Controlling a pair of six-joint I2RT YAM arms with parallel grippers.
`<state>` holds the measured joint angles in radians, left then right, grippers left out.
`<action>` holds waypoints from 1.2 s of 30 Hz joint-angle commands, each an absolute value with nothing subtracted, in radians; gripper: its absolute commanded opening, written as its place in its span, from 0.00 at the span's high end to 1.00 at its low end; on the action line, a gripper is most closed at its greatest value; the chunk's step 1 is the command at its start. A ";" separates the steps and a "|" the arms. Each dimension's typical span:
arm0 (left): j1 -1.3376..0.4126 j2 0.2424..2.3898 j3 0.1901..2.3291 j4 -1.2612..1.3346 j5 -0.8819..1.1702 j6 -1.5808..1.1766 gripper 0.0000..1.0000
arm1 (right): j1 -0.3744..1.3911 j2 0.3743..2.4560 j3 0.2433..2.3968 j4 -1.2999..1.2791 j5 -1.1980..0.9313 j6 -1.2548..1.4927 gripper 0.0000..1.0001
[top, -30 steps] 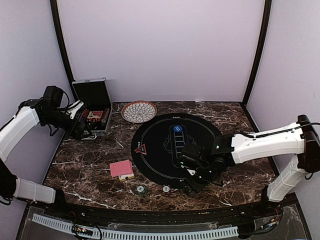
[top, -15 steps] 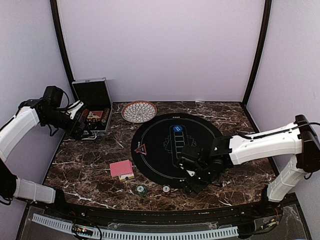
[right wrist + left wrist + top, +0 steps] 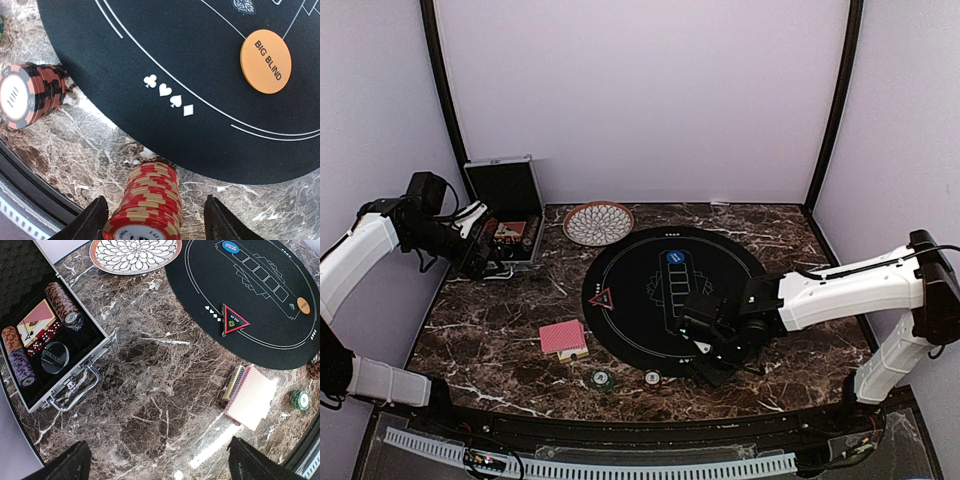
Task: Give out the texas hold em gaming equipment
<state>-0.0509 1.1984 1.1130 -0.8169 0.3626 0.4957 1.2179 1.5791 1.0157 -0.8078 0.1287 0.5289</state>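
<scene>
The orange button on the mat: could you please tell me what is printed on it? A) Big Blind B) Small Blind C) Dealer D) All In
A: the right wrist view shows the orange button lettered BIG BLIND.

The whole table (image 3: 500,330) is seen from above and behind in the top external view, its near edge lying at the bottom of the frame. A steep downward look from some height is given by the left wrist, with the case (image 3: 82,362) at upper left and the black mat (image 3: 260,325) at upper right. The right wrist view is taken close over the mat's near edge. The orange button (image 3: 303,305) is shared by both wrist views.
</scene>
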 commanded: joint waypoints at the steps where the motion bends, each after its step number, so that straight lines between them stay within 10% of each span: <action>1: -0.058 1.197 1.146 -0.836 0.374 0.510 0.01 | 1.227 1.582 1.002 -0.783 0.137 0.533 0.35; 20: -0.061 1.195 1.145 -0.838 0.369 0.513 0.01 | 1.227 1.554 1.029 -0.812 0.133 0.527 0.60; 36: -0.063 1.195 1.142 -0.841 0.364 0.515 0.01 | 1.226 1.555 1.032 -0.817 0.110 0.515 0.41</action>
<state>-0.0593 1.1988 1.1141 -0.8173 0.3588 0.4980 1.2179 1.5761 1.0229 -0.8200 0.1120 0.5133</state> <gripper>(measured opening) 0.988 0.572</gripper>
